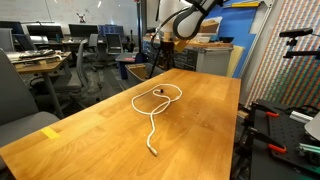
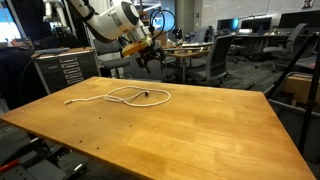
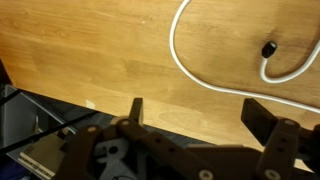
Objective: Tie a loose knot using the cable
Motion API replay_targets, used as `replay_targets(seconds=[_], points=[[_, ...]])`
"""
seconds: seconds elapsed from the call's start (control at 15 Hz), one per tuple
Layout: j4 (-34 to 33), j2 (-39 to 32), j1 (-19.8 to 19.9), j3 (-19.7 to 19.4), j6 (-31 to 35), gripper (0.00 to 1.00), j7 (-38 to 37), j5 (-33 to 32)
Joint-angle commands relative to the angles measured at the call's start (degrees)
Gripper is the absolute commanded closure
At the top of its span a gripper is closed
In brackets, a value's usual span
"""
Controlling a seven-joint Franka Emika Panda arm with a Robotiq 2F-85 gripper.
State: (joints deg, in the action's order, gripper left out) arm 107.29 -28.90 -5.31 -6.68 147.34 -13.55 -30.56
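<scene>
The gripper hangs with its jaws spread wide and nothing between them, just past the table's edge in the wrist view, where its dark body fills the bottom of the frame and hides what lies beneath. In both exterior views it sits above the far end of the table, clear of the wood. The cable lies flat on the tabletop in a loose loop, a dark plug resting inside it, with a tail running off to the other end. Where the strands cross is too small to read — the wrist view cuts the loop off at top and right.
</scene>
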Motion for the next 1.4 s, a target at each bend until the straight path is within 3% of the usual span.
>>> replay_targets(seconds=[0.0, 0.27, 0.47, 0.67, 0.73, 1.0, 1.2, 1.33], points=[[1.47, 0.07, -0.14, 1.09, 1.58, 0.0, 3.65, 2.57], [-1.76, -5.55, 2.87, 8.56, -4.04, 0.0, 12.72, 16.43], [-4.91, -9.8, 2.41, 7.19, -6.85, 0.0, 12.79, 19.5], [-6.98, -10.54, 3.81, 4.47, -6.53, 0.0, 14.4, 18.23], [-4.11, -10.22, 2.14, 5.04, -5.13, 0.0, 12.25, 18.49], [-4.14, -10.55, 2.31, 4.67, -5.14, 0.0, 12.51, 18.42], [-4.41, -10.87, 8.55, 10.83, -4.26, 0.0, 26.33, 22.38], [-5.14, -10.79, 12.32, 12.13, -4.9, 0.0, 32.17, 25.3]])
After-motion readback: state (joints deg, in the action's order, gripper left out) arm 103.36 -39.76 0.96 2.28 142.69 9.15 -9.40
